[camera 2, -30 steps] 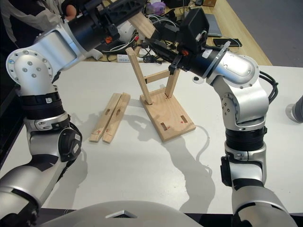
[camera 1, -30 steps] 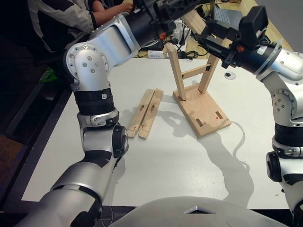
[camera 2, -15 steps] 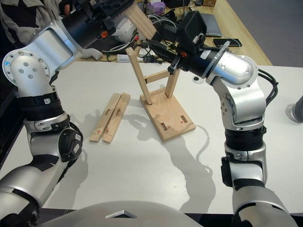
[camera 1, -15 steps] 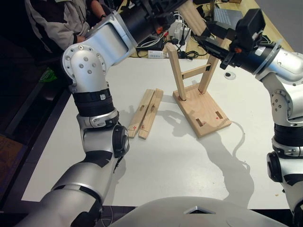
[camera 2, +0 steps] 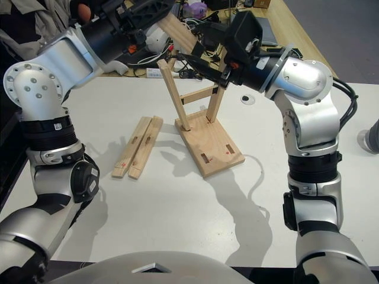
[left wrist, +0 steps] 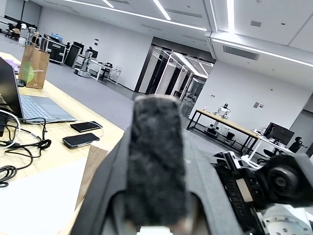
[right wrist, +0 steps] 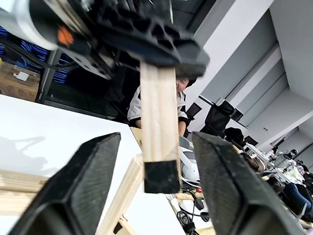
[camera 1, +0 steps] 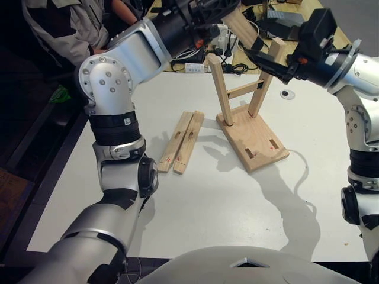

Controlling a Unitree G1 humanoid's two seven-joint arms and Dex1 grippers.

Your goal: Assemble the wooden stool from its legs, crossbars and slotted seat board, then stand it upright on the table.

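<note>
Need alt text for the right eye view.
Left gripper holds a wooden piece raised high, its end inside the open right gripper. Below, the seat board lies on the table with two legs standing in it, joined by a crossbar; two loose pieces lie to its left.

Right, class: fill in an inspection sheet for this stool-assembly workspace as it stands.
Surface: white table.
Job's things: seat board lying flat, two legs upright in its slots, crossbar joining them; two loose pieces lying beside it; raised piece above.
Clutter: small round disc on table.
Hands: left hand shut on raised piece; right hand open around its end.
Cables: tangle at far edge.
Surroundings: seated person beyond table; open office.
</note>
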